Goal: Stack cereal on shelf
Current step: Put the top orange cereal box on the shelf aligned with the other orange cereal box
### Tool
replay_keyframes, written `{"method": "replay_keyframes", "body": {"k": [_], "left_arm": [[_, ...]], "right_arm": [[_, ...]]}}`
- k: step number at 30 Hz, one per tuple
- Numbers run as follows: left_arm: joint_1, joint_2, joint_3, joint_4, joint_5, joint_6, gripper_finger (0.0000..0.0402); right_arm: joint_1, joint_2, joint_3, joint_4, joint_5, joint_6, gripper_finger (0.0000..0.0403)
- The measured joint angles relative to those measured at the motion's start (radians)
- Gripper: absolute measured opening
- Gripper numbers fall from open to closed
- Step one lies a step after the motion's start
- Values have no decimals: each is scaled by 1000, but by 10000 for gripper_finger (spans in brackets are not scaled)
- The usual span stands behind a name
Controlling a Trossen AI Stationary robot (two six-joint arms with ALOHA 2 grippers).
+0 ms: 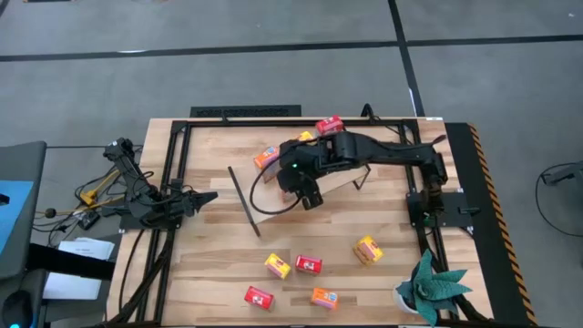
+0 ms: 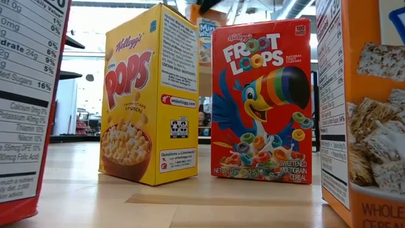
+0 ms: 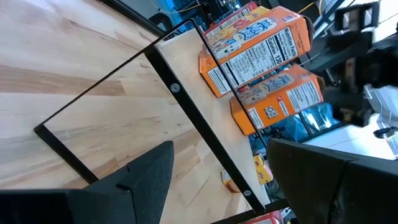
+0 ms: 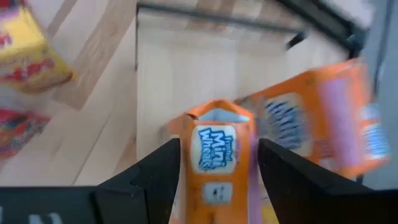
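Progress partial: my left gripper (image 1: 202,198) waits spread at the table's left edge; my right gripper (image 4: 217,168), fingers apart, straddles an orange cereal box (image 4: 216,155) on the shelf (image 1: 273,205). Another orange box (image 1: 266,156) sits on the shelf; five boxes (image 1: 308,264) remain on the near tabletop.

The high view looks straight down on the whole light-wood desk (image 1: 219,264) from far above. The low view sits at desk-top height, very near a yellow cardboard cereal box (image 2: 149,95), facing the room behind. Both wrist views look from close over the pale wooden shelf board with black rod frames (image 3: 186,68), sharing its orange cardboard cereal boxes (image 4: 214,155).
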Motion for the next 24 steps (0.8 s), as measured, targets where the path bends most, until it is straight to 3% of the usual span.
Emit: {"method": "replay_keyframes", "body": {"k": [7,11,14,16,18,24], "left_arm": [[0,0,0,0,-3,0,250],[0,0,0,0,-3,-1,249],[0,0,0,0,2,-6,249],[0,0,0,0,2,-4,250],[0,0,0,0,2,2,250],[0,0,0,-3,-8,25,249]], "right_arm": [[-7,-1,79,25,15,1,240],[18,-1,180,25,107,26,240],[47,-65,151,6,201,119,232],[57,-82,155,-32,205,228,216],[54,-107,151,-88,140,325,190],[55,-139,152,-207,116,446,109]]}}
